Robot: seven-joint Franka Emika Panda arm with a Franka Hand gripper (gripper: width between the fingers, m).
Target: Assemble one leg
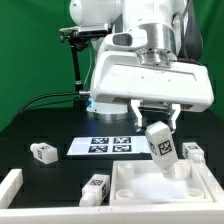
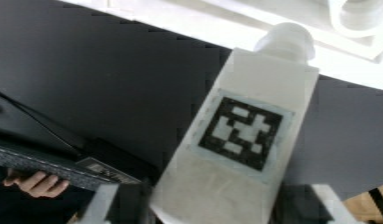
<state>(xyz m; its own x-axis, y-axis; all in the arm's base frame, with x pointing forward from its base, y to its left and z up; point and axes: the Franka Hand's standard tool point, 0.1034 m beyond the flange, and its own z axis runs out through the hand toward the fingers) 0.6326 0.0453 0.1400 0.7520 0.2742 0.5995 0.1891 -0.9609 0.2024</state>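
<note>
Gripper (image 1: 160,125) clamps 1 leg (image 1: 160,141), tilted, above the tabletop (image 1: 148,186) by the desk's near edge — lifted, not yet seated — screwing-in remains

Marker board (image 1: 110,146) and white tabletop (image 1: 150,195) on a black table (image 1: 40,125)
The board lies flat just beyond the tabletop; farther back rises a dark stand (image 1: 78,60), perhaps a camera mount.

You have the leg (image 2: 241,120) clamped between the claw (image 2: 214,208) fingers, its square marker (image 2: 243,133) facing the camera, and its rounded far end reaches over the white tabletop (image 2: 170,18) ahead
</note>
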